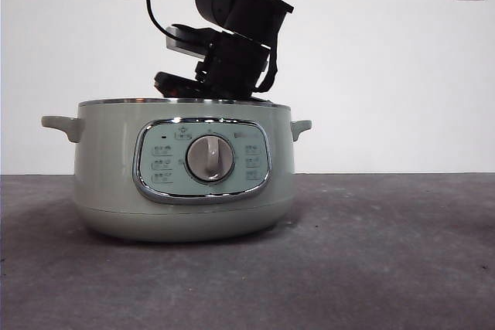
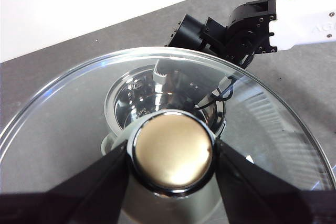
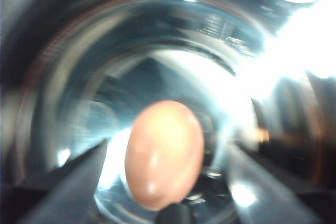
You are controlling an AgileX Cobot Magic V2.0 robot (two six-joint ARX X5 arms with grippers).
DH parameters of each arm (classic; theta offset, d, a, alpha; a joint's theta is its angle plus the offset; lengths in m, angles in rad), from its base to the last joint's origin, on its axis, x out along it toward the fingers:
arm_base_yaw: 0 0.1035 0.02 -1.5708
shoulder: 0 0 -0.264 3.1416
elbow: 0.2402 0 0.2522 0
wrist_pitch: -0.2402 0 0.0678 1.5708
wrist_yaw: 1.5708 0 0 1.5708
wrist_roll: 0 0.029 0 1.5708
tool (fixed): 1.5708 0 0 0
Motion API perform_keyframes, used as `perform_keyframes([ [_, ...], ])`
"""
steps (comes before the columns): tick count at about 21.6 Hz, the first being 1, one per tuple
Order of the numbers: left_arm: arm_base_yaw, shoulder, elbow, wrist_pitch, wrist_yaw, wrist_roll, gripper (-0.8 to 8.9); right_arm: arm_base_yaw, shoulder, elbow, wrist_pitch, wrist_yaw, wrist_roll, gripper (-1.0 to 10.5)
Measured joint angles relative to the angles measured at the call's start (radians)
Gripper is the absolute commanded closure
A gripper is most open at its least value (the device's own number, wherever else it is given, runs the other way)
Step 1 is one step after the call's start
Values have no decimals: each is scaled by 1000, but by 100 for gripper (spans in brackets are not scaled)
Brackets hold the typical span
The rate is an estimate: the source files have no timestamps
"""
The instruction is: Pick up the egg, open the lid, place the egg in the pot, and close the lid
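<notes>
We are seeing the pot (image 1: 182,183) sitting on the dark table (image 1: 387,260) with its dial facing the front camera and no lid on its rim. From above, a black arm is reaching down so that the right hand (image 1: 182,85) is dipping just past the pot's metal rim.

In the right wrist view the egg (image 3: 164,154) is lying inside the shiny inner bowl (image 3: 94,77). The right hand's jaws are standing spread to either side of it, with clear gaps between them and the shell, so the right hand is released and the egg is free.

The left hand (image 2: 172,153) is clenching the knob (image 2: 172,150) of the lid (image 2: 68,124), one jaw pressed against each side. It is holding the glass lid up in the air over the pot. Looking through the glass, we are seeing the pot's open mouth (image 2: 131,98) below and the other arm reaching into it.
</notes>
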Motion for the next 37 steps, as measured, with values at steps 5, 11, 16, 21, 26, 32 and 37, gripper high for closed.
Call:
perform_keyframes([
  [5, 0, 0, 0, -1, 0, 7, 822, 3, -107, 82, -73, 22, 8, 501],
  [11, 0, 66, 0, 34, 1, 34, 822, -27, -442, 119, -192, 177, 12, 502],
  [16, 0, 212, 0, 169, 101, 46, 821, -62, -621, 119, -328, 218, 12, 504],
  [21, -1, 365, 0, 290, 106, 68, 821, -60, -772, 119, -404, 222, 12, 504],
  [26, -5, 462, 0, 370, 105, 68, 821, -59, -870, 119, -479, 209, 13, 505],
  [32, -39, 575, 0, 457, 105, 68, 821, -58, -948, 119, -565, 167, 16, 505],
  [37, -73, 689, 0, 495, 104, 68, 820, -58, -998, 114, -606, 129, 16, 506],
])
